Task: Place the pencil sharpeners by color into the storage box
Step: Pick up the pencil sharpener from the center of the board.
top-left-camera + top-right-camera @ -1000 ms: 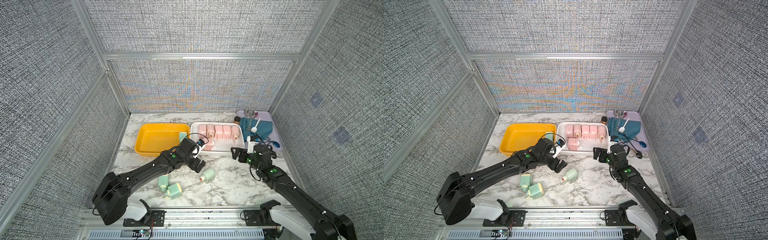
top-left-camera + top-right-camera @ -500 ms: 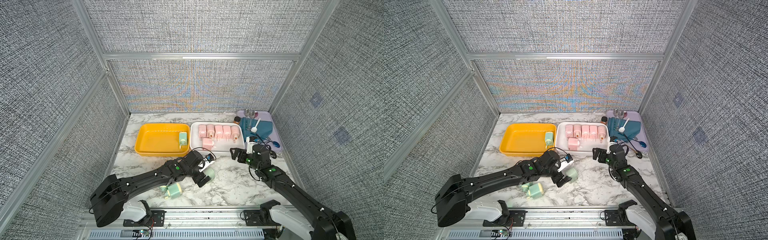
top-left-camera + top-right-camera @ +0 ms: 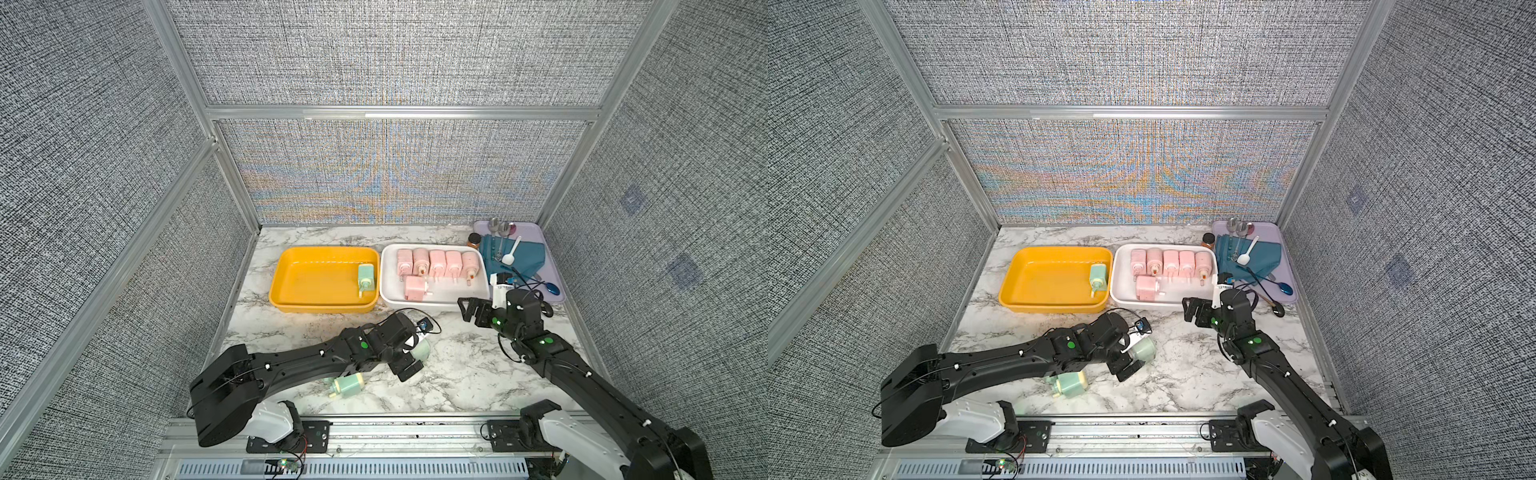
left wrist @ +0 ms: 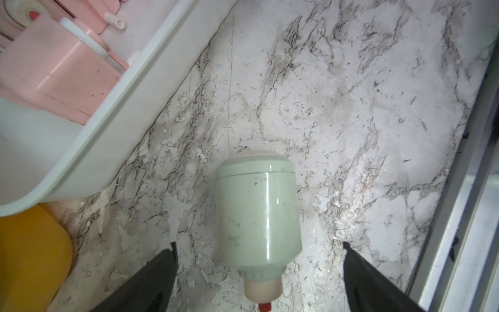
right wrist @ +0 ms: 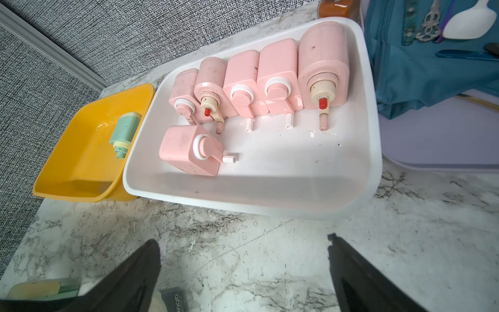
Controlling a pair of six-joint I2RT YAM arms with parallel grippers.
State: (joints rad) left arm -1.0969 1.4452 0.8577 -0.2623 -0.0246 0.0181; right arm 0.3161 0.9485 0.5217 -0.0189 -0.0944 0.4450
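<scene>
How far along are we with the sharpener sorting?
Done: six pink sharpeners lie in the white tray, one green sharpener in the yellow tray. In hand: the open left tool straddles a second green sharpener on the tabletop, not yet gripped. Left: that one, plus a third green sharpener loose nearby.

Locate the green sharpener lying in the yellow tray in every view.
Top view: green sharpener by the yellow tray's wall nearest the white tray.
Top view: green sharpener, same place.
Left wrist: not in it.
Right wrist: left of middle.
Shared landmark: white tray, in all four.
</scene>
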